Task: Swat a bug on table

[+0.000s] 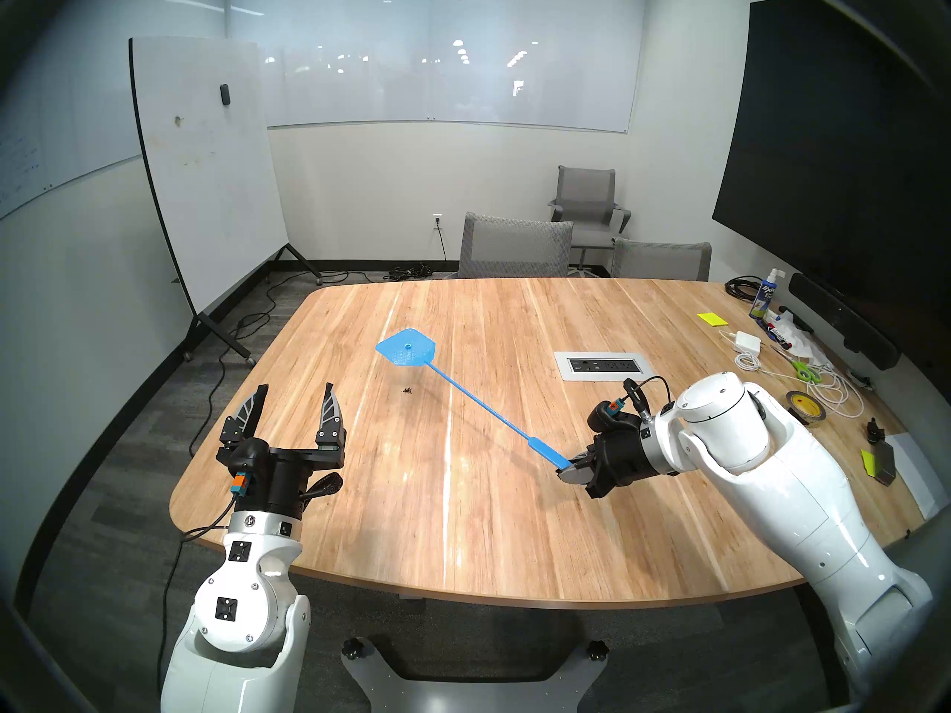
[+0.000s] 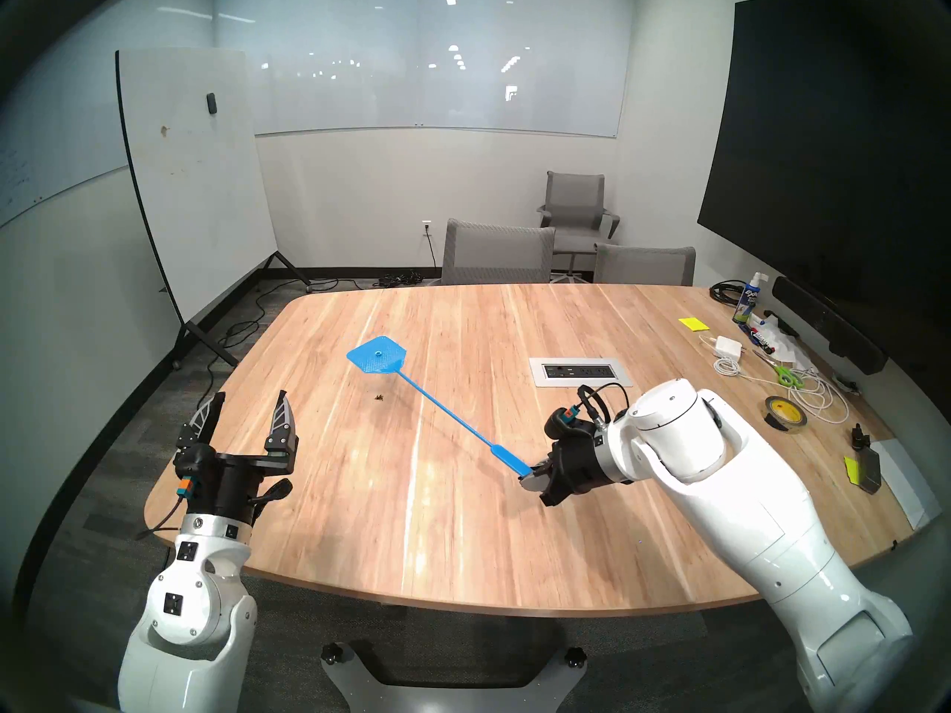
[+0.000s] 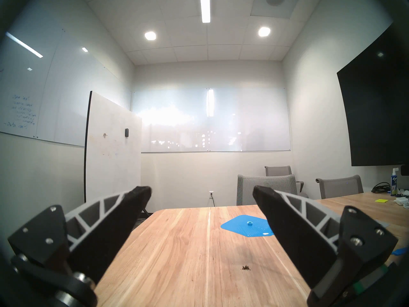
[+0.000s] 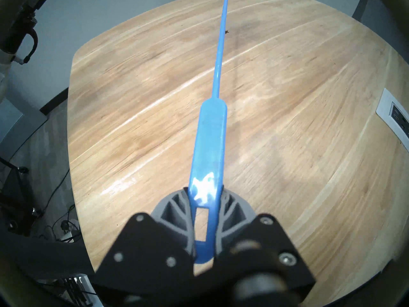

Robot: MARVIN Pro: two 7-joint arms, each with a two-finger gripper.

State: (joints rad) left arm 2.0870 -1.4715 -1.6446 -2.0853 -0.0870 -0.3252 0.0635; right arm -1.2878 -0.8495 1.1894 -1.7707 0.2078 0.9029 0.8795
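Bug (image 1: 408,390) sits on the table (image 1: 514,516), a tiny dark crumbly speck with leg-like bits, toward my left of the outlet panel (image 1: 601,365) and well apart from it. The swatter (image 1: 453,385) head hangs in the air past the bug, on its far side, not over it. The thin blue shaft runs just beside the bug on the panel side. My right gripper (image 1: 568,467) is clamped on the flat handle end, nearer me than the panel. My left gripper (image 1: 295,406) is spread wide, empty, off to the bug's left near the table edge.

Risks — the head is beyond the bug, so a straight drop would land past it; I'd judge it has to draw back first. The shaft looks thin and springy; a hard swing could bend or whip and hit off target. The grip is only on the slick, glossy handle tip, so the swatter could twist or slide between my fingers on impact. The bug looks brittle — bits may scatter.

Textures: table is smooth planked wood with shiny streaks; swatter head is flat perforated plastic, five-sided, with a small knob on top.
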